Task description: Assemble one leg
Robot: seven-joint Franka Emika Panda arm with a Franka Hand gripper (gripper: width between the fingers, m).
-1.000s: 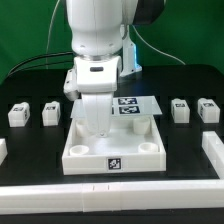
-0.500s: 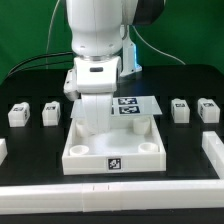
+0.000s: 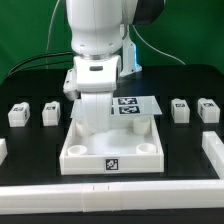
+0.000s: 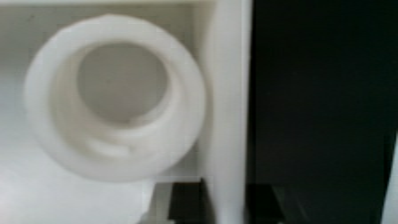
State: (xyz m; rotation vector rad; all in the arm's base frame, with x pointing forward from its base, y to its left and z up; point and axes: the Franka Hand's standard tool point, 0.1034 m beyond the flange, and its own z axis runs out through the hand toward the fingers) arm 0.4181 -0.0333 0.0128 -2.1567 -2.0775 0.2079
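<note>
The hand sits low in the tray by a round corner socket; its fingers are nearly shut. Four legs rest on the counter, two near each side edge

Tips of the pincer are down at the white tray (wrist view blurred).

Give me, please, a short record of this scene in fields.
tray: large white square plastic tray with round corner sockets, on the black table
tool: low inside the tray's far part; nearly shut
legs: four small white cubic plastic blocks with tags, two either side of the tray, untouched
marker board: thin flat white, behind the tray
wrist view: one round socket close up
</note>
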